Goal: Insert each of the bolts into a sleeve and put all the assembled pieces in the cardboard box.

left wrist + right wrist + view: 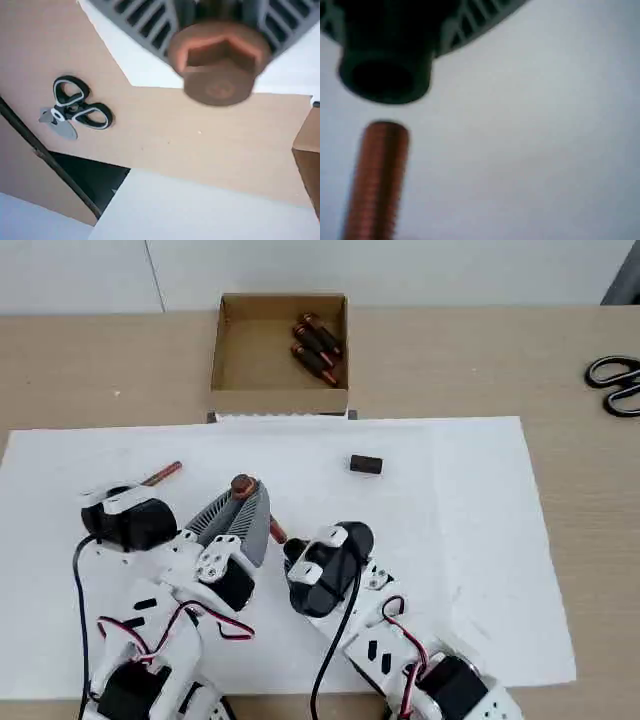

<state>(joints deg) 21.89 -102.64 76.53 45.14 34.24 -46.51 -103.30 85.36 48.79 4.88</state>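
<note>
My left gripper (247, 498) (218, 12) is shut on a copper bolt (243, 486), whose hex head (218, 60) faces the left wrist camera. The bolt's threaded end (379, 175) points at a black sleeve (385, 70) (292, 548) and stops just short of its open bore. My right gripper (395, 25) is shut on that sleeve. A second bolt (160, 474) lies loose on the white sheet at the left. A spare sleeve (366, 464) lies further right. The cardboard box (228, 350) at the back holds several assembled pieces (317, 348).
A white paper sheet (470, 540) covers the wooden table under both arms. Black-handled scissors (615, 385) (75, 107) lie at the far right edge. A corner of the box (307, 150) is visible in the left wrist view.
</note>
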